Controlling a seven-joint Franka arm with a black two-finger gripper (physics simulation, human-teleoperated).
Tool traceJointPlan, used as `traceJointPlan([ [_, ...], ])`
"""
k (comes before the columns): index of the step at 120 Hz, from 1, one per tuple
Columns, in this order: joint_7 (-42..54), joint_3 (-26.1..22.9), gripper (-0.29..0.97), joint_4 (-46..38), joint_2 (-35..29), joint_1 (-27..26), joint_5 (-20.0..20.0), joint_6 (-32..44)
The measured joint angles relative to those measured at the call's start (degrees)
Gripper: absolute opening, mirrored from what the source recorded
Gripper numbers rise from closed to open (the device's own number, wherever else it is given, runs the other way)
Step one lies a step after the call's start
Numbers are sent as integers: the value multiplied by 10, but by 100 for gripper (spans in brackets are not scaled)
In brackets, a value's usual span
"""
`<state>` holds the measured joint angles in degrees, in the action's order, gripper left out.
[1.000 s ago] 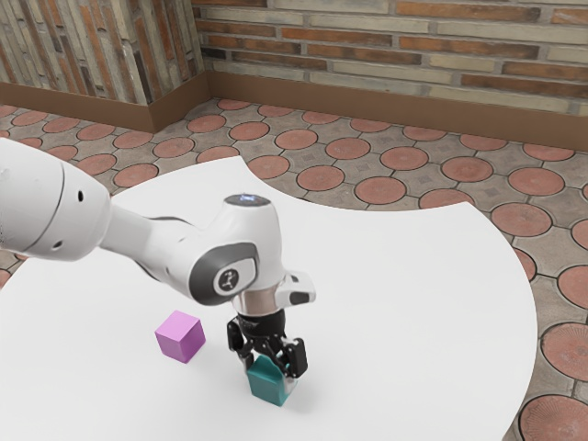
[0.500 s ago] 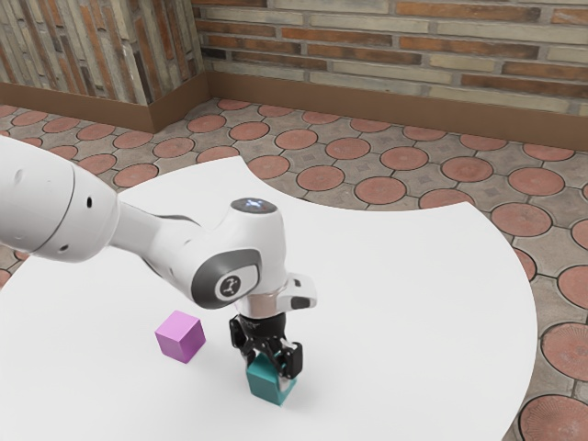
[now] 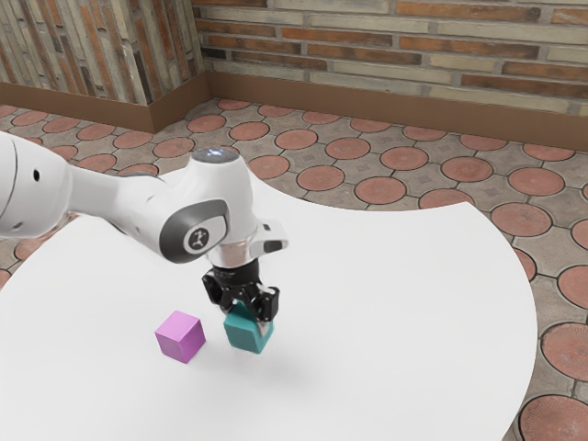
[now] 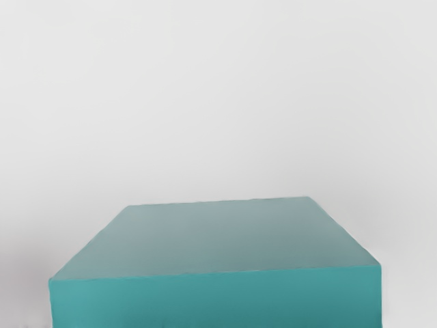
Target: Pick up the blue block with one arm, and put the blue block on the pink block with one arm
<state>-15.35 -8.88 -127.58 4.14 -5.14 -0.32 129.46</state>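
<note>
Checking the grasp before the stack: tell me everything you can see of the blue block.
The blue block is a plain teal cube, matte, smooth-faced and unmarked. The end effector is shut on its upper part from two sides. It hangs apparently just clear of the white table, beside the pink block, not touching it.

A white round table (image 3: 413,303) stands on a red-tiled floor (image 3: 404,156) before brick walls (image 3: 413,37).

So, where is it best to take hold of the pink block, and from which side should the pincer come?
Probably from straight above, closing on two opposite side faces near their middle. The pink block is a cube resting flat on the table, its top uncovered and its sides flat and parallel.
</note>
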Motion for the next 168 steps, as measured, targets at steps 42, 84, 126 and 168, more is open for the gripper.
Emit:
traceJointPlan([
  [42, 36, 81, 35, -4, -25, 54, 21, -28],
  [84, 92, 94, 35, -25, -56, 85, 28, -68],
  [126, 141, 95, 34, -30, -63, 32, 30, -76],
  [168, 171, 94, 35, -30, -62, 70, 30, -78],
])
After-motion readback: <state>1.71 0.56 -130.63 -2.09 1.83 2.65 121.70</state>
